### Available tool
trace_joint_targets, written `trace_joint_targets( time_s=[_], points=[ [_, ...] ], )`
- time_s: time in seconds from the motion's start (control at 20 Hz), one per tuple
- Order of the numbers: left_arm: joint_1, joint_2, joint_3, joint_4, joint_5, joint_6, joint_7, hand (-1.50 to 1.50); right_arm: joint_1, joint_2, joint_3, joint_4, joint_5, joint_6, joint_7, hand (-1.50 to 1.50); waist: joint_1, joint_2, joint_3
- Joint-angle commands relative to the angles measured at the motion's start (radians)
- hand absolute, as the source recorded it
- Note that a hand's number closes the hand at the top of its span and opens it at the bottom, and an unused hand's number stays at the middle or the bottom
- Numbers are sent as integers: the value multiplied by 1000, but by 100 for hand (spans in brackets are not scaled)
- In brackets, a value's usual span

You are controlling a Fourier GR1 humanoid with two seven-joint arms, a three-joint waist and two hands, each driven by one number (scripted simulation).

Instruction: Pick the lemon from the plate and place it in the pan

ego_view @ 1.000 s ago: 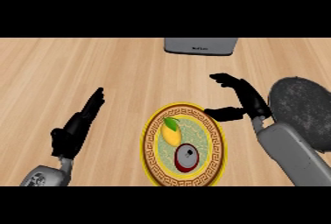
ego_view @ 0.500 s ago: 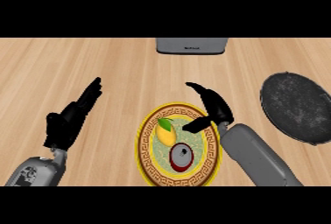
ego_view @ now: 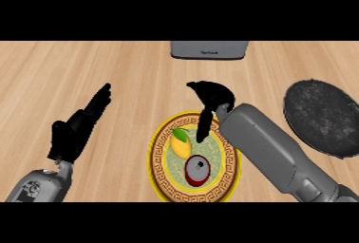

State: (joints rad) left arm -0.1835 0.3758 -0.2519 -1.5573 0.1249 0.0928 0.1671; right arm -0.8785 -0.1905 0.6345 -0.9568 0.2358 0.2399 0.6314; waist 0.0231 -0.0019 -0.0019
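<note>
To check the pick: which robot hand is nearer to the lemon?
Right. The right robot hand hangs over the plate's far rim, near the lemon; the left robot hand rests well left of the plate.

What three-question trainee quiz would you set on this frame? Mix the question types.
1. True or false: the lemon already lies in the pan.
2. Where is the right hand? A) above the far rim of the plate B) above the pan C) flat on the counter by the lower edge
3. Short answer: what lies on the plate beside the lemon?

Key: 1 false, it is on the plate; 2 A; 3 a round red object.
</note>
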Motion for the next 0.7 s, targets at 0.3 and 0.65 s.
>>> trace_joint_targets(
  time_s=[0.3,0.65],
  points=[
    [12,6,31,12,4,-41,-33,0,-177,187,-23,186,-167,385,286,-150,2,5,1],
    [-50,10,75,-27,25,-65,74,0,-182,189,108,168,-213,314,368,-150,3,3,2]
  ],
)
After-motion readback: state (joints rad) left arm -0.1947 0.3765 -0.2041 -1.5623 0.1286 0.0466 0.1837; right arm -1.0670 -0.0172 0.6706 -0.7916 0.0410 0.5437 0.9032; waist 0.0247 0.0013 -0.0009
